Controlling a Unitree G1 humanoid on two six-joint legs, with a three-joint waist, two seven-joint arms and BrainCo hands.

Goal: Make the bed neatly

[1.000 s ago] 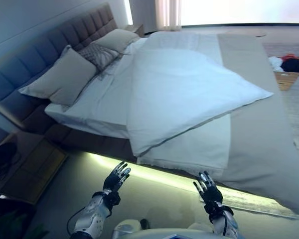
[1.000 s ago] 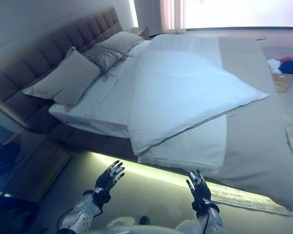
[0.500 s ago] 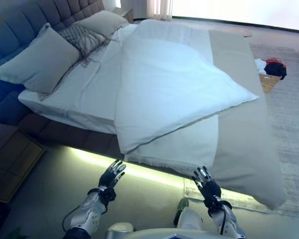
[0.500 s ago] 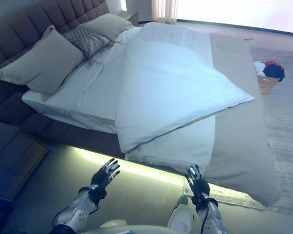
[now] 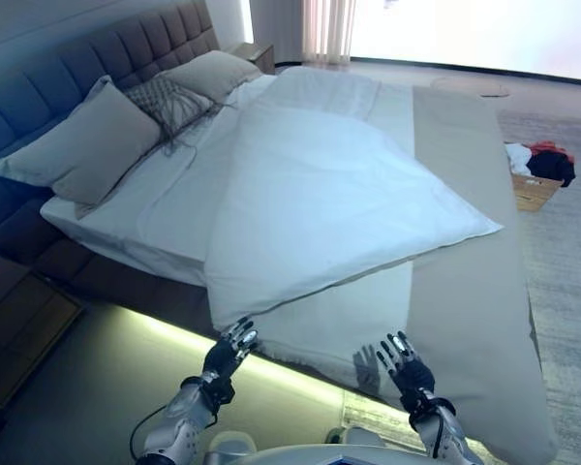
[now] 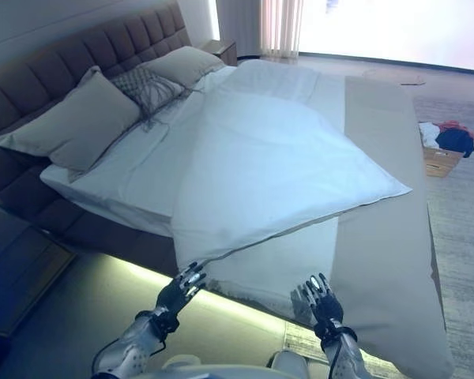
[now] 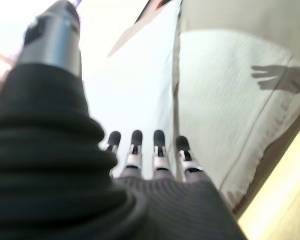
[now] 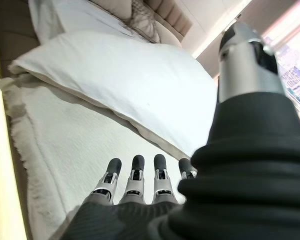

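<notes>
The bed point(image 5: 126, 276) has a white duvet point(image 5: 320, 194) lying skewed across it, one corner hanging near the front edge and another pointing right. Under it lies a cream blanket point(image 5: 339, 334) with a fringed edge, and a beige bedspread point(image 5: 465, 291) covers the right side. Pillows point(image 5: 87, 145) rest against the padded headboard point(image 5: 68, 68). My left hand point(image 5: 230, 351) is open just short of the duvet's low corner. My right hand point(image 5: 404, 363) is open over the blanket's edge. In the right wrist view the fingers point(image 8: 135, 177) point at the blanket point(image 8: 65, 135), holding nothing.
A bedside table point(image 5: 15, 320) stands low at the left. A basket with clothes point(image 5: 537, 174) sits on the rug to the right of the bed. A lit strip point(image 5: 174, 334) runs under the bed's front side.
The camera has moved closer to the bed. Both hands now reach the bed's front edge, the right one over the blanket. The bedding has not shifted.
</notes>
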